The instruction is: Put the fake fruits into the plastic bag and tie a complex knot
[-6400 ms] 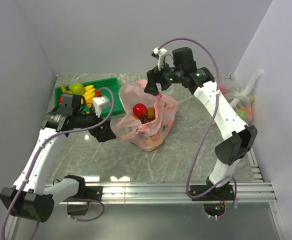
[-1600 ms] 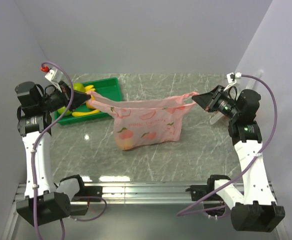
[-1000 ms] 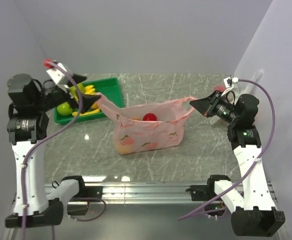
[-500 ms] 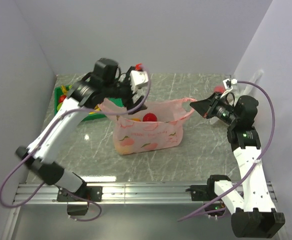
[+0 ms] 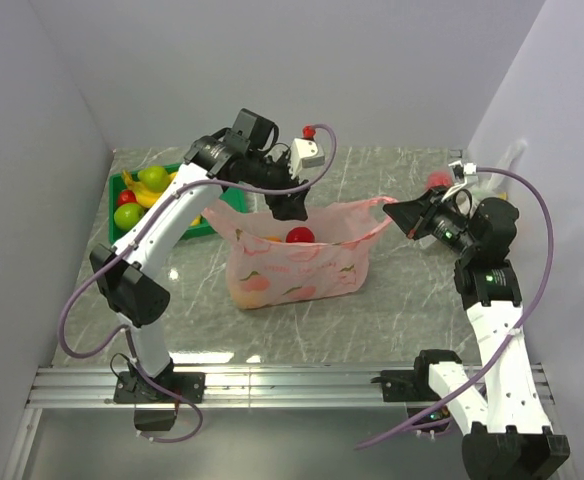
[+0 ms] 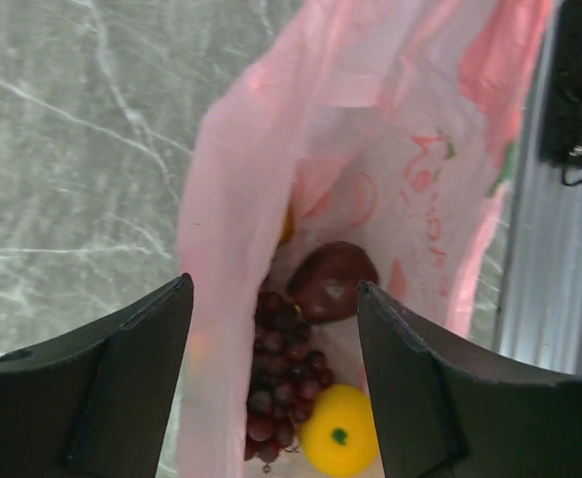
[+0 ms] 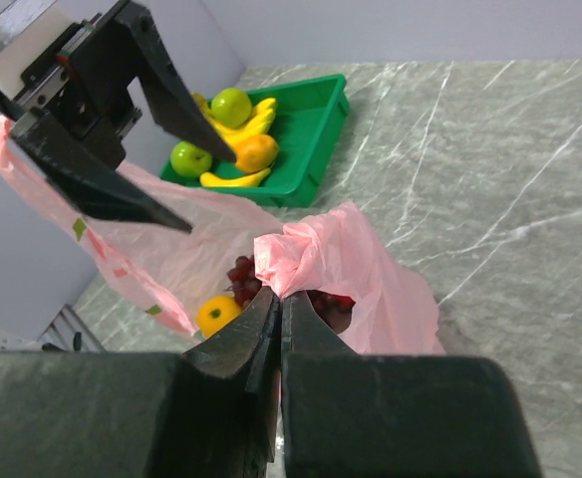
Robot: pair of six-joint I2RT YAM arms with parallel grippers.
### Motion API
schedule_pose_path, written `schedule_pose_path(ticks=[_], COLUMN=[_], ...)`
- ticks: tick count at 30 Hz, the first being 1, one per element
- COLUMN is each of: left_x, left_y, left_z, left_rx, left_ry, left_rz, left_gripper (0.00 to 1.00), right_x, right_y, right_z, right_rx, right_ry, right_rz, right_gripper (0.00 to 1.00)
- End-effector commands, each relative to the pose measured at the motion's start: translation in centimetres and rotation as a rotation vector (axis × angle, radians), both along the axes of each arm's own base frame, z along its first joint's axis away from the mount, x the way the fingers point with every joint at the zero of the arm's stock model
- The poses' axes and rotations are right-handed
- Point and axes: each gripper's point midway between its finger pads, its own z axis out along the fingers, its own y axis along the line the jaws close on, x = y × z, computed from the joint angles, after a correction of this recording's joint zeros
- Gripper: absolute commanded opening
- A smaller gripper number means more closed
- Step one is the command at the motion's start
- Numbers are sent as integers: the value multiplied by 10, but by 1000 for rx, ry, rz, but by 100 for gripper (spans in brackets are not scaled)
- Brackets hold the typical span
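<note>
The pink plastic bag (image 5: pixel 294 264) stands mid-table with its mouth open. My right gripper (image 5: pixel 396 213) is shut on the bunched right handle (image 7: pixel 316 251), holding it up. My left gripper (image 5: pixel 288 207) hovers open over the bag's mouth, and the bag's back wall (image 6: pixel 233 299) runs up between its fingers (image 6: pixel 122 378). Inside lie dark grapes (image 6: pixel 281 368), a red fruit (image 6: pixel 333 282) and a yellow-orange fruit (image 6: pixel 339 443). More fake fruits sit in the green tray (image 5: pixel 222 193) at the left: green apples (image 7: pixel 231 105), an orange (image 7: pixel 256 152) and bananas (image 7: pixel 236 179).
A clear bag with a white tufted top (image 5: pixel 507 160) leans against the right wall behind my right arm. Grey walls close in the left, back and right. An aluminium rail (image 5: pixel 292 380) runs along the near edge.
My left gripper let go of the bag's left handle and swung right to hover over the bag's mouth. The bag's left side has slackened. The right gripper keeps its hold.
</note>
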Motion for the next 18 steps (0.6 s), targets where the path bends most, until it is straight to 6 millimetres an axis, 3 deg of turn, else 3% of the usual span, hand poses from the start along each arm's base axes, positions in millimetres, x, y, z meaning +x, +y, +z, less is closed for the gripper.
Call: schedule_pose_path(ticks=[1,5,9,12,13,14,15,18], left_x=[-15,-6,17,26,26,24,11,-9], left_y=[-3,-3,-4,-5,-5,-7,-9,-11], left_z=[3,-15,-25,-30,-29,-25,-25,-14], left_rx=[-47,-25,0,11,10,0,-11,-55], left_ry=[77,99,71,60,59,57,102,138], left_rz=[-66,-12,81,107,101,80,25,-69], left_gripper=[72,68,52,46,40,22,14,0], right_x=[12,12,13,16,16,18,22,35], right_y=[-4,-1,0,-1,-1,-1,-4,-10], right_z=[16,21,21,19,19,20,18,19], right_rx=[-41,-49,-65,-74,-79,-83,-92,-107], right_ry=[-101,-128,-148,-149,-151,-160,-162,-177], right_rz=[-25,0,4,0,-2,-6,-21,-74], right_gripper=[0,0,0,0,0,0,0,0])
